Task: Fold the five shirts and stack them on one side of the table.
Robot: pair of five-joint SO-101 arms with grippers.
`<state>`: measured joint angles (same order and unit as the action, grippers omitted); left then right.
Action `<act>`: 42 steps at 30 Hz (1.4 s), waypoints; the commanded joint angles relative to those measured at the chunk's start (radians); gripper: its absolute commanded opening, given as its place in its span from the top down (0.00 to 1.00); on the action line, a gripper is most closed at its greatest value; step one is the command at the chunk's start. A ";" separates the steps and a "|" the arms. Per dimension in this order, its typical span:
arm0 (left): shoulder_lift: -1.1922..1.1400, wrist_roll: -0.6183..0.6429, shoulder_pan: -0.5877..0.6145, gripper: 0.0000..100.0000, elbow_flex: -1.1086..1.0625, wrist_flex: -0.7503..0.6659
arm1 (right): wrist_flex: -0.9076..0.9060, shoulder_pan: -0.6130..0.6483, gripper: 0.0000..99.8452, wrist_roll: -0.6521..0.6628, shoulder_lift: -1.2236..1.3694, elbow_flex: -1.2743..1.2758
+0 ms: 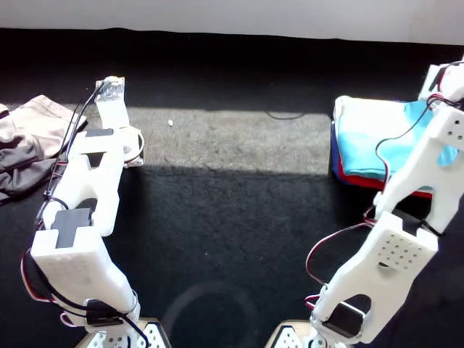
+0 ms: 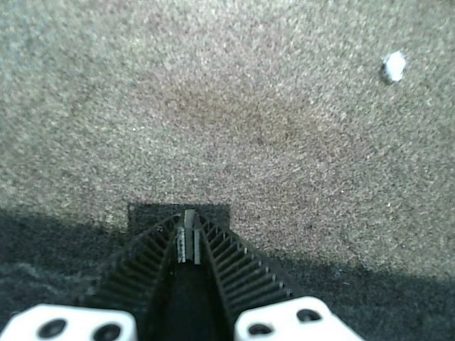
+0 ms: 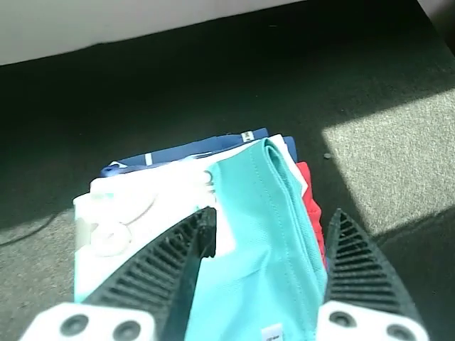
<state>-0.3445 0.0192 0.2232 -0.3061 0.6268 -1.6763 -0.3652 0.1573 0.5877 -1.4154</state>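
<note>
Dark carpeted desk (image 1: 217, 232) crossed by a sunlit band, with a pale wall behind.
High view: two arms; one stack of folded shirts (image 1: 366, 138) lies under the right arm, and crumpled beige cloth (image 1: 32, 130) lies off to the side of the left claw (image 1: 111, 90). Left wrist view: that claw is closed on nothing down on the carpet, with one white speck (image 2: 393, 65) ahead of it. Right wrist view: the right claw (image 3: 270, 220) gapes over four layers, turquoise topmost, then white, red and blue.

Crumpled shirts (image 1: 25, 148) half beyond the edge
</note>
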 commanded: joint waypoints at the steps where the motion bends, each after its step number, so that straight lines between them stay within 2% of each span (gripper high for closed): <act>1: -0.004 -0.005 0.004 0.99 0.036 -0.003 | -0.090 0.062 0.76 -0.009 -0.015 -0.147; 6: -0.005 -0.005 0.004 0.99 0.036 -0.003 | -0.090 0.093 0.76 -0.014 -0.030 -0.159; 11: -0.005 -0.005 0.004 0.99 0.036 -0.003 | -0.091 0.143 0.76 -0.014 -0.193 -0.073; 15: -0.005 -0.005 0.004 0.99 0.036 -0.003 | -0.091 0.220 0.76 -0.014 -0.420 0.193; 22: -0.005 -0.005 0.004 0.99 0.036 -0.003 | -0.051 0.427 0.76 -0.015 -0.757 0.883; 26: -0.005 -0.005 0.004 0.99 0.036 -0.003 | 0.145 0.535 0.76 -0.015 -0.845 1.288; 35: -0.005 -0.005 0.004 0.99 0.035 -0.003 | 0.822 0.734 0.76 -0.015 -1.101 2.184; 39: -0.005 -0.005 -0.005 0.99 0.031 -0.002 | 1.059 0.831 0.76 -0.015 -1.101 2.440; 42: -0.005 -0.005 -0.007 0.99 0.030 -0.002 | 1.121 0.920 0.76 -0.015 -1.106 2.534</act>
<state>-0.3445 0.0192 0.2232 -0.3046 0.6268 -0.6375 0.4864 0.1511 -0.4741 1.0365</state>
